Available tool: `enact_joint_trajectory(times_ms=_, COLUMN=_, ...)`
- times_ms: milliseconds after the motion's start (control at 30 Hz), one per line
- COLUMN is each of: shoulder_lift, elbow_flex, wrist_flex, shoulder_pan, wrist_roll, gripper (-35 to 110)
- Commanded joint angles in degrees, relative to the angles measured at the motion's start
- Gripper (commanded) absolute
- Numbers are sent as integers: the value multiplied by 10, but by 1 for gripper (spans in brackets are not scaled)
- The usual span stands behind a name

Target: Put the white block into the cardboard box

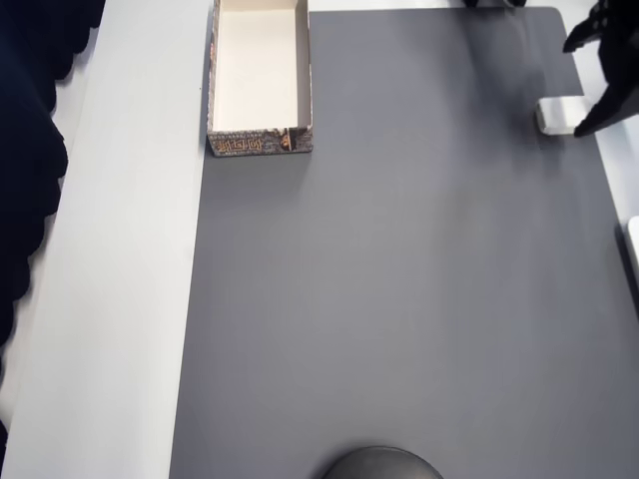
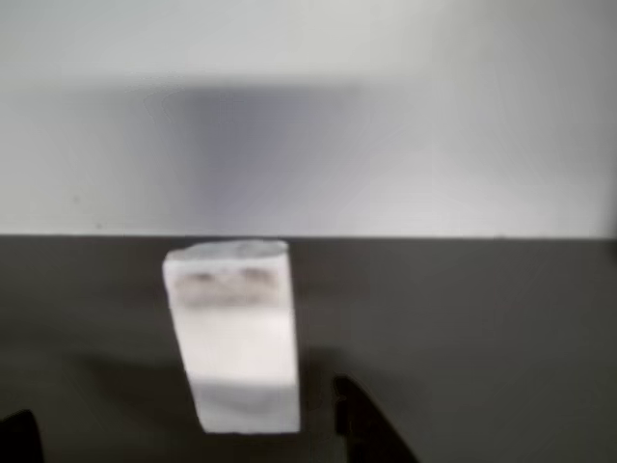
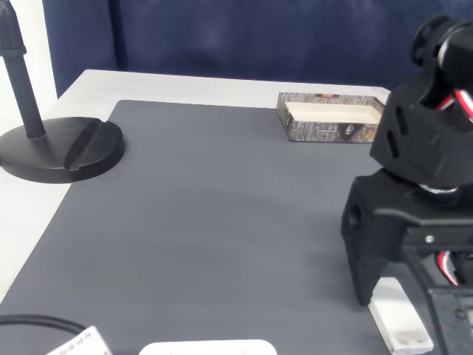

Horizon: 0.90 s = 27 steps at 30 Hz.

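Printed lettering is being shown on the patterned outer wall of the cardboard box (image 1: 259, 143) in the overhead view, but it is too small and blurred to be read; the same brown and grey print is being seen in the fixed view (image 3: 329, 132), equally unreadable. A white label at the lower edge of the fixed view is being cut off and no writing on it can be made out.

The box is being seen at about 11 o'clock in the overhead view, its far end cut off by the top edge, lying where the grey mat (image 1: 399, 299) meets the pale tabletop (image 1: 130, 299). The white block (image 1: 556, 114) is lying at about 2 o'clock on the mat's right edge, well apart from the box. It is being partly covered there by the black gripper (image 1: 589, 85), whose jaws are being held spread, one finger on each side of the block. In the wrist view the block (image 2: 236, 338) is being shown blurred, with dark fingertips (image 2: 362, 424) beside it at the lower edge, not pressing on it. In the fixed view the block (image 3: 399, 318) is being largely hidden behind the arm.
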<state>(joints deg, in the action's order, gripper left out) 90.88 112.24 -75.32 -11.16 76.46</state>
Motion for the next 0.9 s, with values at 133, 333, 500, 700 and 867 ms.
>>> enact_joint_trajectory(times_ms=133, shoulder_lift=1, elbow_flex=7, wrist_flex=24, shoulder_pan=4, wrist_roll=8, gripper=42)
enact_joint_trajectory(times_ms=333, shoulder_lift=-13, elbow_flex=3, wrist_flex=25, shoulder_pan=1, wrist_roll=-2, gripper=40)
enact_joint_trajectory(times_ms=500, shoulder_lift=-16, elbow_flex=4, wrist_flex=46, shoulder_pan=1, wrist_roll=-7, gripper=37)
enact_joint_trajectory(times_ms=700, shoulder_lift=-19, elbow_flex=7, wrist_flex=52, shoulder_pan=0, wrist_roll=-12, gripper=37)
enact_joint_trajectory(times_ms=867, shoulder_lift=-23, elbow_flex=7, wrist_flex=35, shoulder_pan=-1, wrist_roll=-20, gripper=35)
